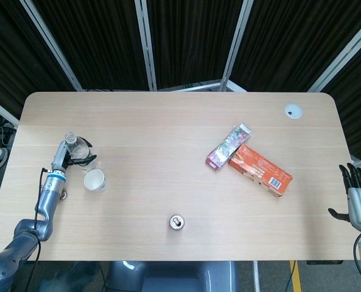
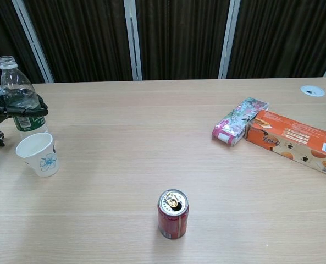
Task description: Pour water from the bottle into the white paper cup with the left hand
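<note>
A clear plastic water bottle (image 2: 18, 93) with a green label stands upright at the left of the table, its cap off. My left hand (image 2: 9, 108) grips it around the middle, dark fingers (image 2: 35, 109) wrapped over the front. In the head view the same bottle (image 1: 78, 148) and left hand (image 1: 70, 155) sit near the table's left edge. The white paper cup (image 2: 39, 154) with a blue flower print stands open side up just in front of the bottle, seen also as the cup (image 1: 95, 180). My right hand (image 1: 360, 198) hangs open off the table's right edge, holding nothing.
A red drink can (image 2: 173, 213) stands at the front centre. An orange box (image 2: 292, 142) and a flowered packet (image 2: 239, 120) lie to the right. A round white grommet (image 1: 293, 111) sits at the far right of the wooden table (image 1: 180, 134).
</note>
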Robot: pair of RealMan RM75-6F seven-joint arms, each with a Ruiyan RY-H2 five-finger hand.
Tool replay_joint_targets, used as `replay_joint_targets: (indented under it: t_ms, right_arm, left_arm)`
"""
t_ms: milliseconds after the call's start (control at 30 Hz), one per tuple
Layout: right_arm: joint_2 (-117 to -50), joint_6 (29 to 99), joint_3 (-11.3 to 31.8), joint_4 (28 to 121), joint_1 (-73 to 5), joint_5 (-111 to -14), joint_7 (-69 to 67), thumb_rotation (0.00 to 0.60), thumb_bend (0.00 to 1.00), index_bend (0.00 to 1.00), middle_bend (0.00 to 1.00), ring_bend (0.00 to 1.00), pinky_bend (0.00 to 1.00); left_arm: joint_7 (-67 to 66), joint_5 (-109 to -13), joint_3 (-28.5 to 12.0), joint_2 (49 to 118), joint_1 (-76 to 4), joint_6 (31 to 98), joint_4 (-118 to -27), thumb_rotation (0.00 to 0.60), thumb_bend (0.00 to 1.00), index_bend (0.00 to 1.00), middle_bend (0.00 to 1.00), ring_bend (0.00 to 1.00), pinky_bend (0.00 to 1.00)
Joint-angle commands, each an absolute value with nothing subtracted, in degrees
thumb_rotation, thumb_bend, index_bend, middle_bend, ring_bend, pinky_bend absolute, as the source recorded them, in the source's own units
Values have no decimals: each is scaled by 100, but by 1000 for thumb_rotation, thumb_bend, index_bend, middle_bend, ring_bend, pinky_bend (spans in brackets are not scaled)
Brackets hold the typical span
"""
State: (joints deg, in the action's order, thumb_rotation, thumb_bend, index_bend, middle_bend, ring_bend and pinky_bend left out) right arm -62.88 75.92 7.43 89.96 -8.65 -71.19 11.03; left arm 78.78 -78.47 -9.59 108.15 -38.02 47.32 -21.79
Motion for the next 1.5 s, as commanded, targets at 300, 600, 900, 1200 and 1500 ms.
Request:
replay_joint_targets:
  t_ms: [300,600,900,1200,1500]
  right_arm:
    - [-6244,7642,735,9032,-839,-7187,996,600,0,0,0,0,0]
    - [-6180,7700,732,9095,-807,-7266,851,600,0,0,0,0,0]
    - [-6030,7819,713,9218,-739,-7475,518,600,0,0,0,0,0]
    - [-5739,8198,691,9444,-594,-7967,-89,600,0,0,0,0,0]
    - [-5636,8386,708,9426,-519,-8098,-307,600,0,0,0,0,0]
  left_arm:
    - [7883,-8032,-826,10633,-3691,5029,-2274,600,19,179,104,48,104]
    - [7644,-8376,-498,9988,-3513,5318,-2637,600,0,6,0,0,0]
    - [6459,-8524,-337,8613,-2864,6439,-3829,600,0,0,0,0,0]
    - [4655,-8329,-489,6908,-1844,8026,-6882,600,0,0,0,0,0]
    - [963,-8293,-196,6127,-976,9067,-8636,600,0,0,0,0,0]
